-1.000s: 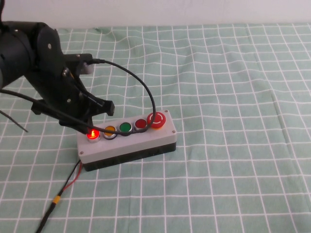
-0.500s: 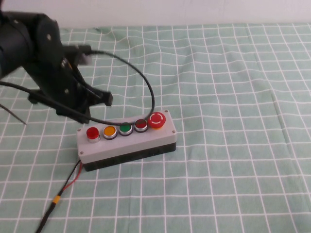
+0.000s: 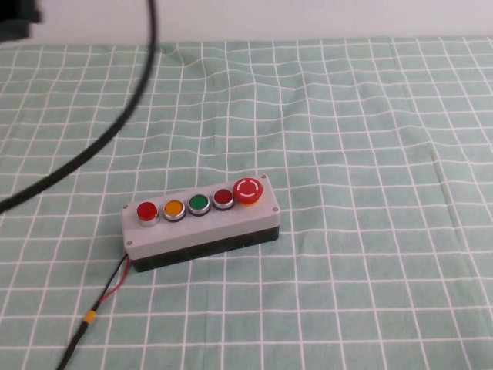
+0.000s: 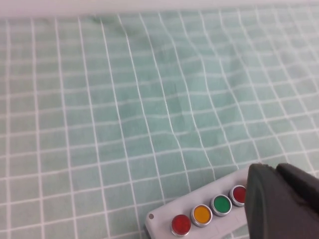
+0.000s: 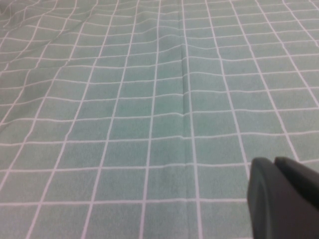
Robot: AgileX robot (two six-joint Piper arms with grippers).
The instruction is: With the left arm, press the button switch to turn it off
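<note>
The button switch is seen unlit at the left end of the grey five-button box, which lies on the green checked cloth near the middle of the table. A second ago this same button glowed bright red under the left gripper's tip; half a second ago the glow was already gone and the arm had been raised just clear of the box. The arm has since been drawn up and away to the far left, so that in the high view only a dark corner of it and its thick black cable are left.

In the left wrist view the left gripper is held above the box, its two dark fingers pressed together with no gap to be made out and nothing between them. The right gripper is shown over bare cloth in its own view, its fingers apparently closed as well, though only their tips are visible.

The box itself has not been shifted, and the thin red-black wire lies as before.
</note>
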